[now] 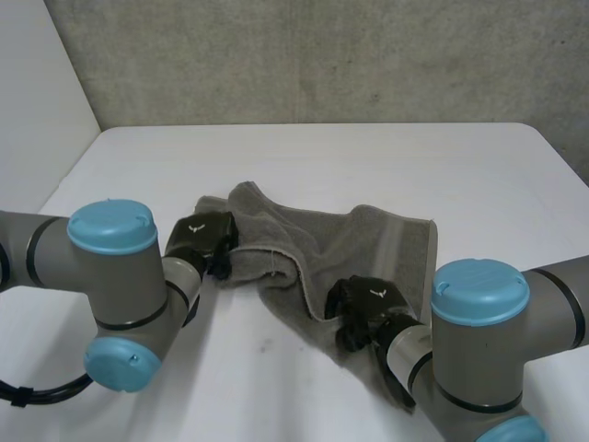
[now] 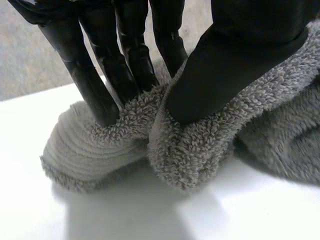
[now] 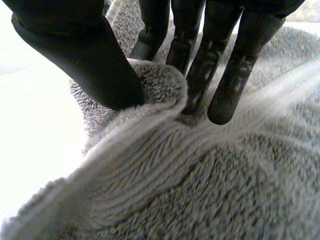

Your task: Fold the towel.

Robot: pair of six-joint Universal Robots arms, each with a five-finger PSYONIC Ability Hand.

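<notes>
A grey towel (image 1: 313, 253) lies rumpled on the white table (image 1: 368, 166), part of it folded over itself. My left hand (image 1: 204, 241) is at the towel's near left corner. In the left wrist view its fingers (image 2: 105, 75) and thumb pinch a bunched fold of the towel (image 2: 190, 150) between them. My right hand (image 1: 368, 308) sits on the towel's near edge, toward its right end. In the right wrist view its thumb and fingers (image 3: 220, 75) pinch a raised fold of the towel (image 3: 160, 85) at the banded hem.
A grey wall (image 1: 322, 55) runs behind the table's far edge. Bare table surface stretches beyond the towel and to both sides. My two arms (image 1: 101, 276) fill the near corners of the head view.
</notes>
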